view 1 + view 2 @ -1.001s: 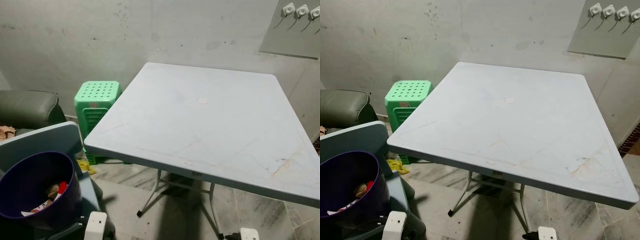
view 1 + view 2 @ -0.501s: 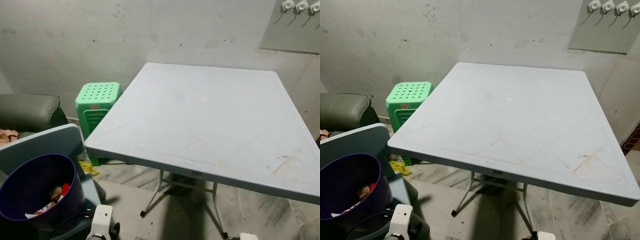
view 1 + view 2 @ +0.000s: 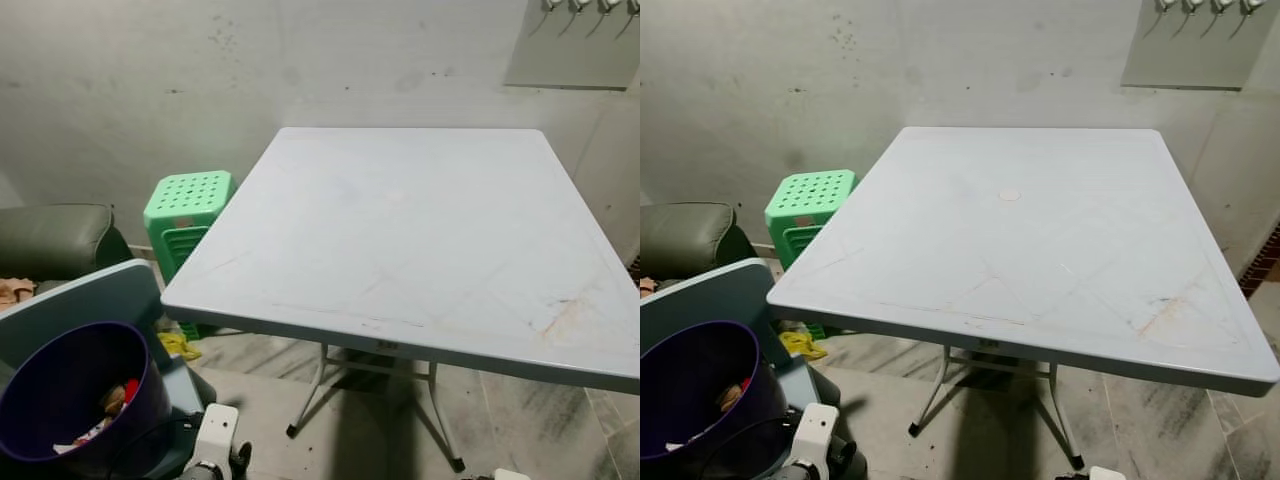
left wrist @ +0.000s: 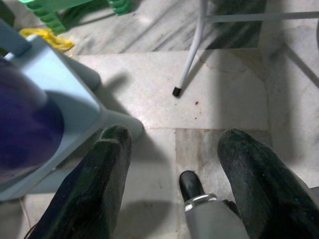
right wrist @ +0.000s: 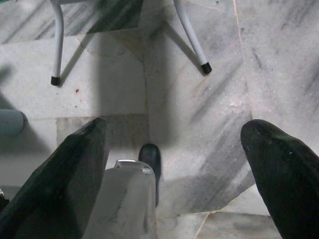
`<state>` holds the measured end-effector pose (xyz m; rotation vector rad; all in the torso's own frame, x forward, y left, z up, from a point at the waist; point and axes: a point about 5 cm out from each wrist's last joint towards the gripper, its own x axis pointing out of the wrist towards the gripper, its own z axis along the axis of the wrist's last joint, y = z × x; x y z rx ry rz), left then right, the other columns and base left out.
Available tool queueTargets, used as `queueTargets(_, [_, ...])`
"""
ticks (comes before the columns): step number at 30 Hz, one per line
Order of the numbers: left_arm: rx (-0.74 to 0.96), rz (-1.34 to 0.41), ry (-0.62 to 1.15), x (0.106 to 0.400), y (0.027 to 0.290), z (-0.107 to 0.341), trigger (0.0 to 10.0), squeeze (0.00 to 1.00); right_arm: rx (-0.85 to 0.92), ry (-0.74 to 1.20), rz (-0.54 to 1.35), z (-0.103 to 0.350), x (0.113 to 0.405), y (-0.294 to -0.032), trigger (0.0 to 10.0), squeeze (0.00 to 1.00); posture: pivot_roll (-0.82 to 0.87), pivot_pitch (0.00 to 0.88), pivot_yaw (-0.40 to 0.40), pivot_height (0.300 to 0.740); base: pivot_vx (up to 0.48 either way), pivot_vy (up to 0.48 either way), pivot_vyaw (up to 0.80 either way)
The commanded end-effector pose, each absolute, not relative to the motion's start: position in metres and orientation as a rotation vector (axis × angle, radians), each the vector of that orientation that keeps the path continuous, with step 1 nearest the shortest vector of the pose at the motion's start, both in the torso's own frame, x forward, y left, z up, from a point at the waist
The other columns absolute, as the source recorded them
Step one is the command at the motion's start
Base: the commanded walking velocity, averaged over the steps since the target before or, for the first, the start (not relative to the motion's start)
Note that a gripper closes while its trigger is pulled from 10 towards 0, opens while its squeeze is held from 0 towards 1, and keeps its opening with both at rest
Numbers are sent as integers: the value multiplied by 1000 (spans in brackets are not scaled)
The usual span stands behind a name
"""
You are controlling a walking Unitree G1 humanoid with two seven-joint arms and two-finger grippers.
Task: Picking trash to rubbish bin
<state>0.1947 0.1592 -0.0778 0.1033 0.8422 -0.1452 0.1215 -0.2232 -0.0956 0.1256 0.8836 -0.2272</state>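
Note:
A purple rubbish bin (image 3: 70,395) sits at my lower left on a grey-blue stand (image 3: 85,300), with several bits of trash (image 3: 112,400) inside it. A yellow scrap (image 3: 178,346) lies on the floor by the green stool. My left gripper (image 4: 172,164) hangs low beside the stand, its fingers (image 4: 102,174) open above the marble floor with nothing between them. My right gripper (image 5: 174,154) also hangs open over the floor near the table's legs (image 5: 57,45). The left wrist's white housing (image 3: 215,440) shows beside the bin.
A large pale grey folding table (image 3: 420,230) with a bare top stands ahead against the wall. A green plastic stool (image 3: 185,215) sits left of it. A dark sofa (image 3: 50,240) is at the far left. Hooks (image 3: 1200,8) hang on a wall panel at upper right.
The view has tilted a little, so the bin and the table's left side sit lower in frame. The left wrist housing shows more at the bottom edge.

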Motion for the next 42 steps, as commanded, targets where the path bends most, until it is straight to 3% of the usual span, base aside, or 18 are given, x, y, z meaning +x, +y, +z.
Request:
queueTargets(1, [115, -147, 849, 197, 162, -77, 10000, 0, 139, 879, -237, -96, 122, -219, 10000, 0, -143, 0, 100, 740, 0, 0, 0])
queueTargets(42, [76, -143, 834, 190, 160, -80, 10000, 0, 126, 898, -177, -97, 127, -213, 10000, 0, -69, 0, 33, 740, 0, 0, 0])
